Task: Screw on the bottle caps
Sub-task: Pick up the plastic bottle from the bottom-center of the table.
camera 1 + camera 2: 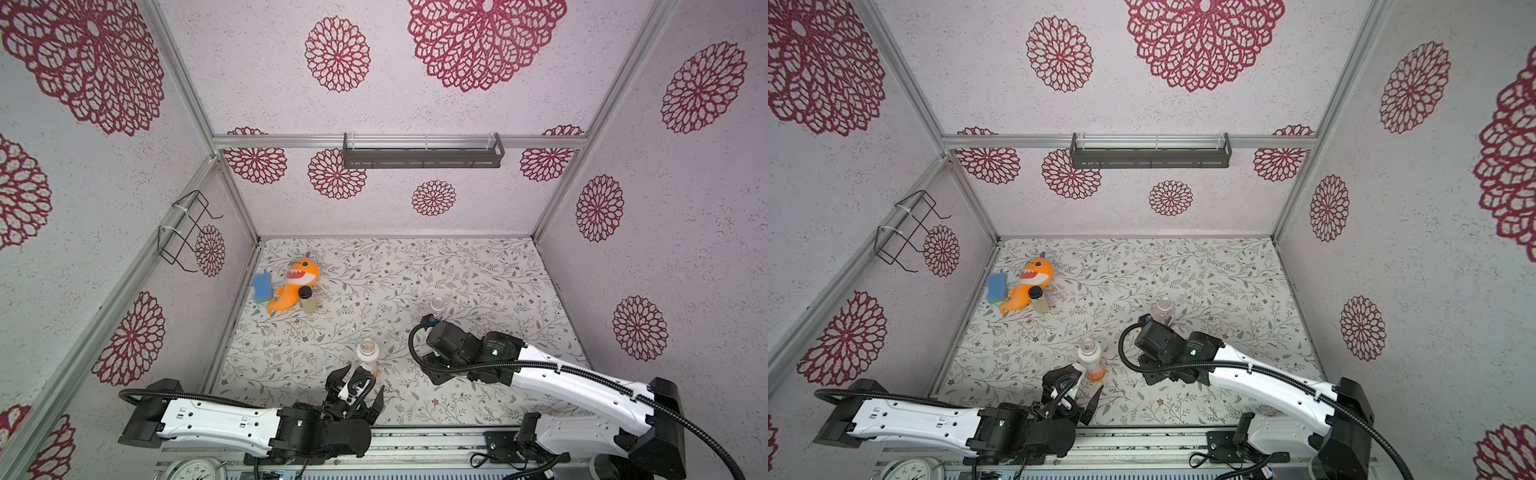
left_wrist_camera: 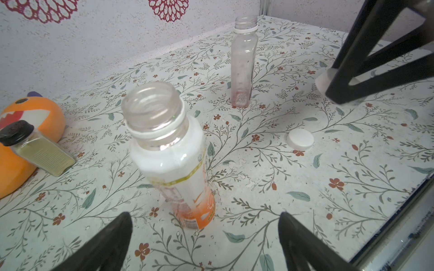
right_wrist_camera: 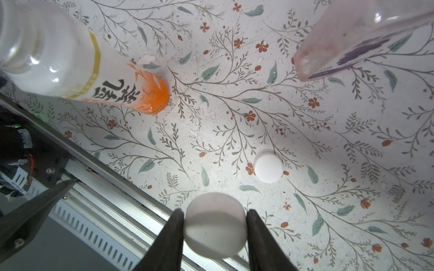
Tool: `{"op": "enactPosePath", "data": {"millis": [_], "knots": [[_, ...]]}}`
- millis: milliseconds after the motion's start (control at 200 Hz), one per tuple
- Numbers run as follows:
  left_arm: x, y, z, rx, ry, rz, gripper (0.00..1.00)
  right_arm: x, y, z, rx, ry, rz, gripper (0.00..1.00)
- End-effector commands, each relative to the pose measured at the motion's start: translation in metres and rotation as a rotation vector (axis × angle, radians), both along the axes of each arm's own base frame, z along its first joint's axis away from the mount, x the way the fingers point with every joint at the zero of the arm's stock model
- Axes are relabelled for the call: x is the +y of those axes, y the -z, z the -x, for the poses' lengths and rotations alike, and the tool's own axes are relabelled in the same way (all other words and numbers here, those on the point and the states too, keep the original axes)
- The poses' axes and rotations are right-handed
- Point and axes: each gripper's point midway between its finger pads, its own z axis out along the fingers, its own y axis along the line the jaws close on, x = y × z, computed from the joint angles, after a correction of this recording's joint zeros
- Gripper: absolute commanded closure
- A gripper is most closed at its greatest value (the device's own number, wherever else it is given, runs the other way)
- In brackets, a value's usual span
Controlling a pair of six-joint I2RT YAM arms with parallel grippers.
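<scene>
In both top views the right gripper [image 1: 434,368] is buried beneath its own wrist, so its jaws and load are hidden, and neither cap can be found. The grape-label bottle [image 1: 437,306] shows only neck and shoulders beyond that arm. The left gripper [image 1: 358,384] stands spread wide near the front edge of the floral table [image 1: 478,270], with the orange-label bottle [image 1: 368,353] upright just ahead of its tips. There are two bottles, both open-mouthed. In the far left corner lie one plush shark toy [image 1: 297,278], one blue sponge [image 1: 262,286] and one black-lidded glass jar [image 1: 306,299] leaning on the toy.

In the left wrist view the two tapered black fingers [image 2: 112,237] are cut off by the frame and stand clear of the orange-label bottle. That bottle is clear plastic with a threaded neck and a white collar. The squarer one stands well beyond it. One loose cap [image 2: 300,139], a smooth white disc, lies flat on the table, apart from both bottles.

In the right wrist view only the grape-label bottle is cropped to its lower part. The right fingers pinch the held cap [image 3: 215,225] by its rim, and the loose cap lies just beyond.
</scene>
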Motion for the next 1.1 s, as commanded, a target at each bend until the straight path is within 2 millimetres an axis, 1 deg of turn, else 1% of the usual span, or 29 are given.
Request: {"op": "enactPosePath", "data": {"millis": [0, 105, 190, 350, 510, 696, 836, 956, 1091], "knots": [[0.000, -0.008, -0.001, -0.025, -0.010, 0.154, 0.01, 0.007, -0.026, -0.007, -0.051, -0.006, -0.066, 0.57], [0.005, -0.005, -0.003, -0.030, -0.011, 0.219, 0.01, 0.012, -0.030, -0.008, -0.056, -0.013, -0.073, 0.57], [0.001, -0.003, -0.003, -0.018, 0.021, 0.240, 0.01, 0.015, -0.032, -0.010, -0.062, -0.018, -0.080, 0.57], [0.000, 0.005, -0.009, -0.007, 0.001, 0.209, 0.01, 0.023, -0.033, -0.014, -0.066, -0.032, -0.087, 0.57], [0.003, 0.014, -0.023, -0.002, -0.044, 0.182, 0.01, 0.028, -0.037, -0.016, -0.078, -0.046, -0.096, 0.57], [0.009, 0.018, -0.042, 0.011, -0.080, 0.228, 0.01, 0.031, -0.044, -0.019, -0.097, -0.064, -0.099, 0.57], [0.004, 0.023, -0.046, 0.026, -0.057, 0.258, 0.01, 0.034, -0.043, -0.022, -0.096, -0.076, -0.099, 0.57], [-0.002, 0.030, -0.048, 0.029, -0.043, 0.220, 0.01, 0.039, -0.043, -0.024, -0.096, -0.087, -0.103, 0.58], [-0.004, 0.031, -0.051, 0.013, -0.049, 0.198, 0.01, 0.041, -0.043, -0.025, -0.094, -0.092, -0.107, 0.58]]}}
